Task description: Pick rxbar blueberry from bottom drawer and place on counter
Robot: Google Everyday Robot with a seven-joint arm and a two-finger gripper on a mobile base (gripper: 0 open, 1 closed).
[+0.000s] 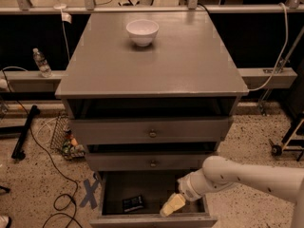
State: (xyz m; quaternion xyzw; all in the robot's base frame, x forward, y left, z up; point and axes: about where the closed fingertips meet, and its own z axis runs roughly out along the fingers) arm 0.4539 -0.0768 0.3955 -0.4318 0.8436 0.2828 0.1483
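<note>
The bottom drawer [108,194] stands pulled open at the foot of the grey cabinet. The rxbar blueberry [133,204], a small dark flat bar, lies on the drawer floor left of centre. My gripper [172,205] hangs inside the drawer at its right front, about a bar's length to the right of the bar and apart from it. My white arm [247,177] reaches in from the right. The counter [156,65] is the glossy grey top above.
A white bowl [142,31] stands at the back of the counter. Two shallower knobbed drawers [152,133] sit partly open above the bottom one. Cables, a wire basket [64,139] and a blue tape cross [89,194] lie on the floor to the left. A water bottle [42,62] stands on a ledge.
</note>
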